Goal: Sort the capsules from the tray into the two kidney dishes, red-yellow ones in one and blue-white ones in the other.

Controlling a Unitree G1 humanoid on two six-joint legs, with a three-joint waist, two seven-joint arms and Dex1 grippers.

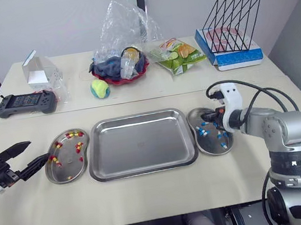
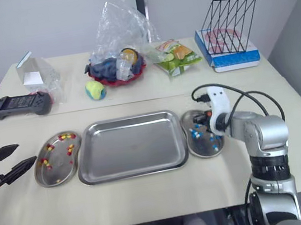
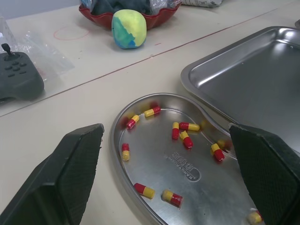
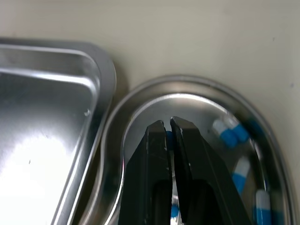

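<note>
Left gripper [image 1: 37, 151] hovers low beside the left dish [image 1: 68, 169] of red-yellow capsules [image 3: 189, 126], fingers spread wide. Between the dishes, the tray [image 1: 138, 145] lies bare. Right gripper [image 4: 168, 124] hangs over the right dish [image 4: 187, 79] among blue-white capsules [image 4: 229, 133], fingers pressed almost together. A sliver of blue shows in the slit, and it is unclear whether that is pinched or lying below. This looks like a drop-off, so stay inside the rim, open low so nothing bounces out, then lift straight up.

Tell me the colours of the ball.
The ball is yellow-green with a blue patch, clearest in the left wrist view.
</note>
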